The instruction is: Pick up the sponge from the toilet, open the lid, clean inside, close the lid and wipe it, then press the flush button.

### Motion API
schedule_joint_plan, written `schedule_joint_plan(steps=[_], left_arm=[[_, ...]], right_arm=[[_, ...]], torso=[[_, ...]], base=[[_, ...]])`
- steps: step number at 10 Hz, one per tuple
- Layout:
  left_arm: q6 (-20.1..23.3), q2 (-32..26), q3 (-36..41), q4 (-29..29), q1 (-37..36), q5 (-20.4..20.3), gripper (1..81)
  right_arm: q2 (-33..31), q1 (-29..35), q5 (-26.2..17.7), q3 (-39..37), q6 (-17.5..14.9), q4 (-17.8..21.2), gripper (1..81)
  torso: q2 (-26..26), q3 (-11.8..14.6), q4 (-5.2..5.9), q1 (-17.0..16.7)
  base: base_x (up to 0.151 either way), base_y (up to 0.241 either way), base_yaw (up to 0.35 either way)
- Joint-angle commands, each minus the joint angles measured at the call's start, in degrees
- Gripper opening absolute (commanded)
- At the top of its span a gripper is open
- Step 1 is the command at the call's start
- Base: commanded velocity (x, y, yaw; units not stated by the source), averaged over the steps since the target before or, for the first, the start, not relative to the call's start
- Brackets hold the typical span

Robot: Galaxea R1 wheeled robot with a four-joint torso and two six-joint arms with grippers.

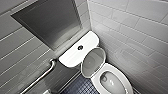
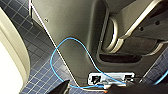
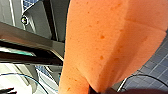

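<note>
— What do we have in the right gripper [image 3: 98,90]?

— We see it clamped on the soft, rounded orange-red sponge [image 3: 105,42]. The sponge's surface is matte and pitted with small pores. It hangs above the dark blue mosaic floor [image 3: 160,57].

— And the left gripper [image 2: 86,91]?

— We cannot tell whether it is open or closed. Near it a thin sky-blue cable [image 2: 53,55] loops over the robot's smooth grey body. It runs down to a small white plate [image 2: 110,78] whose dark marks are too blurred for us to read.

— How does the glossy white ceramic toilet [image 1: 117,72] stand?

— In the head view we find its smooth oval lid [image 1: 93,62] raised, with the greyish underside facing us. It leans back against the rounded rectangular cistern [image 1: 72,56]. The small dark round flush button [image 1: 80,47], with its metallic ring, sits in the middle of the flat cistern top. The oval bowl lies open.

— What surrounds it?

— We see long glazed white tiles [image 1: 135,32] on one wall and grey tiles [image 1: 17,50] on the other. The grey wall has a flat grey recessed panel [image 1: 50,22]. A tubular metal grab bar [image 1: 42,76] runs beside the cistern.
</note>
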Motion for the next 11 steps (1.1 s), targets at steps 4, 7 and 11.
schedule_joint_plan(steps=[4,7,11], left_arm=[[0.0,-11.3,16.6,-6.6,-2.4,5.6,81.1],[0.0,-12.5,18.0,-7.3,-4.2,5.6,81.1],[-0.2,-14.3,23.6,-8.7,-8.3,5.7,81.1]], right_arm=[[3.3,-2.0,-5.1,-3.1,-0.2,-2.2,1.0],[4.7,-2.0,-5.1,-4.5,-0.2,-2.2,1.0],[6.2,-2.5,-5.1,-6.3,-0.2,-2.2,1.0]], torso=[[0.0,4.5,0.05,0.0],[6.3,6.6,0.05,-4.1],[13.8,7.0,0.05,-8.9]], base=[[0.0,0.0,0.0],[0.0,0.0,0.0],[0.0,0.0,0.0]])
